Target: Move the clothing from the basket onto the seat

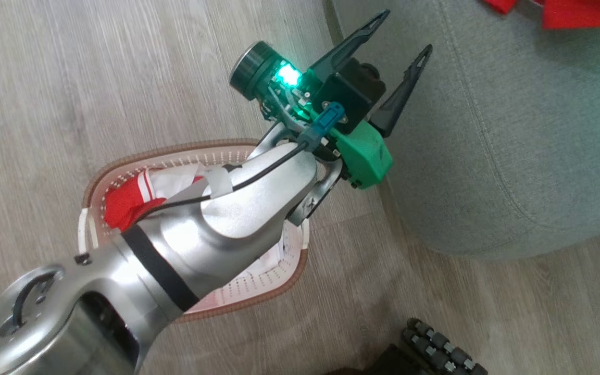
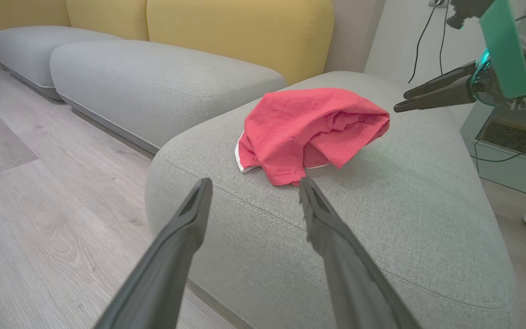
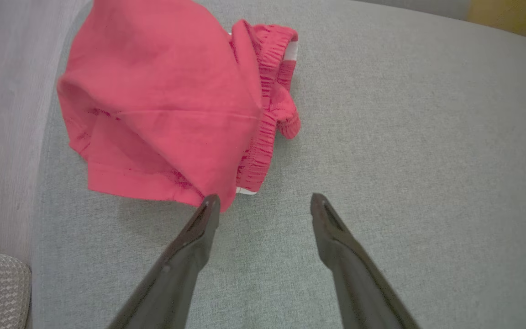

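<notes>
In the head view the left gripper (image 1: 407,29) sits at upper centre, jaws spread and empty, its fingers reaching over the edge of the seat (image 1: 513,130). Its silver arm crosses the basket (image 1: 279,289) at lower left, which stands on the floor (image 1: 71,78) just beside the seat. A striped garment (image 1: 128,203), red with white stripes, lies inside the basket at its left end.

A red garment (image 2: 308,128) lies crumpled on the seat (image 2: 404,219) at centre frame in the left wrist view, beyond the open left gripper (image 2: 254,183). The right gripper (image 2: 402,103) enters from the upper right, its tips just beside the garment.

In the right wrist view the right gripper (image 3: 265,198) is open and holds nothing. The red garment (image 3: 162,105) lies in the upper left on the seat (image 3: 404,114), its hem at the left fingertip.
</notes>
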You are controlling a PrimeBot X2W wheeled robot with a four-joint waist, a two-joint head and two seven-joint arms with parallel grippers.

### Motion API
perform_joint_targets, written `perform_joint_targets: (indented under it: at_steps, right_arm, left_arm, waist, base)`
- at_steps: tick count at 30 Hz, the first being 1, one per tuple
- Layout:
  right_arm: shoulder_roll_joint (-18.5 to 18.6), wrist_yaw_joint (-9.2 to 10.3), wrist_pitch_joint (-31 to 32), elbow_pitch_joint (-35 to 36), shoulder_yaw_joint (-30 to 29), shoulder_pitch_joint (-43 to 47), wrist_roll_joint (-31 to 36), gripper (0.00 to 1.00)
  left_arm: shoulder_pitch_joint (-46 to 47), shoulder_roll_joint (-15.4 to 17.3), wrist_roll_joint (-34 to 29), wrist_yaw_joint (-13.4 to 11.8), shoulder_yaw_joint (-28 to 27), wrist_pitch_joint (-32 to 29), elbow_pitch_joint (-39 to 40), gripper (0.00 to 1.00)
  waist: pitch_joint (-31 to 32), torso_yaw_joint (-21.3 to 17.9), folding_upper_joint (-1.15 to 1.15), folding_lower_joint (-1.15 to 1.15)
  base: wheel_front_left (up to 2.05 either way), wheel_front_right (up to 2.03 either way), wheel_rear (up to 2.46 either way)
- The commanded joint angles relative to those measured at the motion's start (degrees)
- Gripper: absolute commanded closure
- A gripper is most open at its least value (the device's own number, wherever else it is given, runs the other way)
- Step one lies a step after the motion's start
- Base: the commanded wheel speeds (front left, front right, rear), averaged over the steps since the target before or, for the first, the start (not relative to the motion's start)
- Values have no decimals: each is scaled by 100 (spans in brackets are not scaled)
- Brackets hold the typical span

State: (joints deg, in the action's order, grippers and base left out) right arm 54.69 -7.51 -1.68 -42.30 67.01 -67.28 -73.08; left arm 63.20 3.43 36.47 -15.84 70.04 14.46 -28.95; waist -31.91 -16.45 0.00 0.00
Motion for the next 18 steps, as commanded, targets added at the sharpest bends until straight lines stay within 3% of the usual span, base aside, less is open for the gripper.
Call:
perform_joint_targets:
  at_steps: [1, 11, 14, 18]
  right_arm:
    - [365, 2, -126, 35, 56, 48, -52, 0]
    - [614, 2, -1203, 515, 221, 1, -241, 0]
    - [620, 2, -1321, 772, -11, 99, -233, 0]
    - [555, 2, -1329, 1093, -963, 478, 148, 0]
  left_arm:
    - [36, -55, -68, 5, -203, 52, 167, 0]
    - [-497, 53, -334, 97, -794, 53, 386, 0]
    - [-767, 157, -412, 98, -1027, 53, 566, 0]
    - [-1178, 299, -505, 99, -1341, 53, 820, 0]
  waist:
    - [90, 1, 0, 0]
    - [690, 194, 0, 0]
    - [921, 299, 0, 0]
    - [1250, 468, 0, 0]
  base:
    - [0, 0, 0]
    - [0, 0, 0]
    - [0, 0, 0]
    - [0, 0, 0]
